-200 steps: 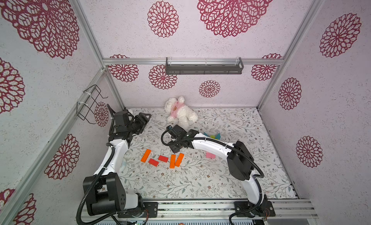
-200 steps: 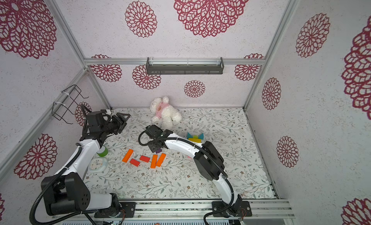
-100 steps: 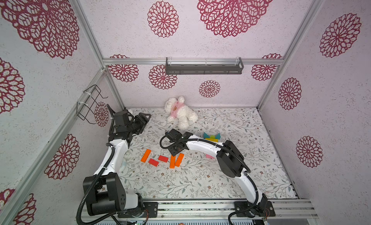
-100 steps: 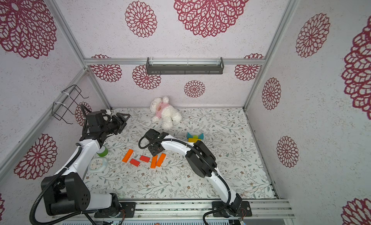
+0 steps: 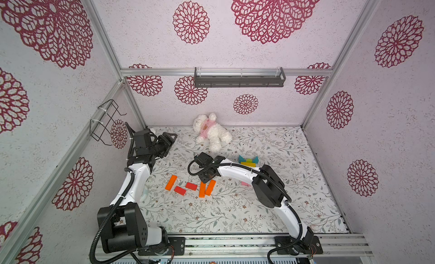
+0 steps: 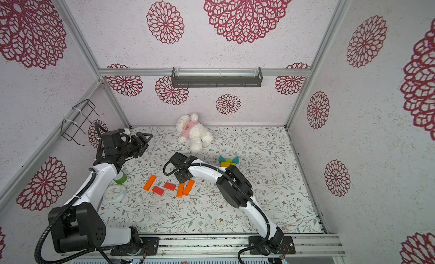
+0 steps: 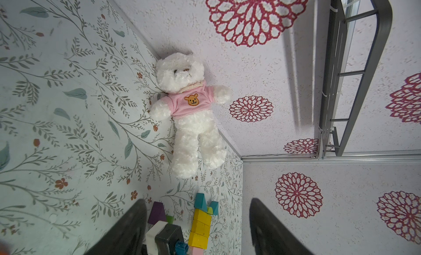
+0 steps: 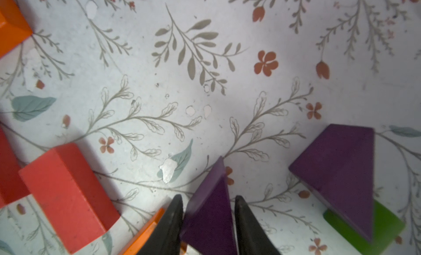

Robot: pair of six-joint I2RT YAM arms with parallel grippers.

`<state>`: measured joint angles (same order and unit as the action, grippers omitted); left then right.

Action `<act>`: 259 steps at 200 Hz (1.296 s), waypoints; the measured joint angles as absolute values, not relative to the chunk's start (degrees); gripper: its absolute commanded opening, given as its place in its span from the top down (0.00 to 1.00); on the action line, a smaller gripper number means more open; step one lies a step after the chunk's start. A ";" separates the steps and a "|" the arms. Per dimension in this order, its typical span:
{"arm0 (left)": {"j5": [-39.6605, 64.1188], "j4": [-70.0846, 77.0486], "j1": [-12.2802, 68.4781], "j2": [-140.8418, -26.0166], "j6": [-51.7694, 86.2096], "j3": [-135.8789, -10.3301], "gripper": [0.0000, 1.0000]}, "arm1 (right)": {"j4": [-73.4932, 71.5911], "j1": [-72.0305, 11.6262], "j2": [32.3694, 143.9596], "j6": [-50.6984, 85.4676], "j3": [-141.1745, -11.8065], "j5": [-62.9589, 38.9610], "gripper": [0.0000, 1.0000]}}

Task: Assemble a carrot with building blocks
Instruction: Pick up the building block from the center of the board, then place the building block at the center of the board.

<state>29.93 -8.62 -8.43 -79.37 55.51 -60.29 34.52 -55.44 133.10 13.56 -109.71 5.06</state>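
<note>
orange rectangular painted bars point(image 5: 171, 182): three. red rectangular bars point(image 5: 191, 186): two. purple triangular blocks point(image 8: 337, 172): two. teal triangular blocks point(image 5: 242, 158): two. lime-green cylinders point(image 8: 387, 227): two. pink block point(image 5: 245, 184): one. yellow blocks point(image 7: 200, 228): number unclear. white plush bear in pink top point(image 5: 209, 133): one. green cup point(image 6: 120, 178): one. white clock point(image 6: 114, 192): one.

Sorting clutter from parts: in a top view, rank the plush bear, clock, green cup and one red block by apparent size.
1. plush bear
2. clock
3. green cup and red block: they look about alike, and the left arm hides part of the cup, so no ranking.
</note>
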 measured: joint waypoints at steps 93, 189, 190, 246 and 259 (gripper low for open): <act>29.95 -8.62 -8.43 -79.37 55.53 -60.29 0.27 | 32.93 -55.46 132.66 13.54 -108.66 5.78 0.69; 29.98 -8.58 -8.43 -79.37 55.53 -60.29 0.27 | 30.55 -53.21 115.20 14.11 -92.77 7.86 0.69; 29.95 -8.58 -8.43 -79.37 55.53 -60.29 0.27 | 30.50 -53.08 114.87 14.11 -92.44 7.86 0.69; 29.95 -8.51 -8.43 -79.37 55.55 -60.29 0.27 | 29.06 -43.97 110.43 13.41 -83.72 8.23 0.69; 29.95 -8.49 -8.43 -79.37 55.55 -60.29 0.27 | 28.99 -42.54 111.22 13.04 -82.83 8.21 0.69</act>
<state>29.95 -8.49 -8.43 -79.37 55.55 -60.29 28.99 -42.54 111.22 13.04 -82.83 8.21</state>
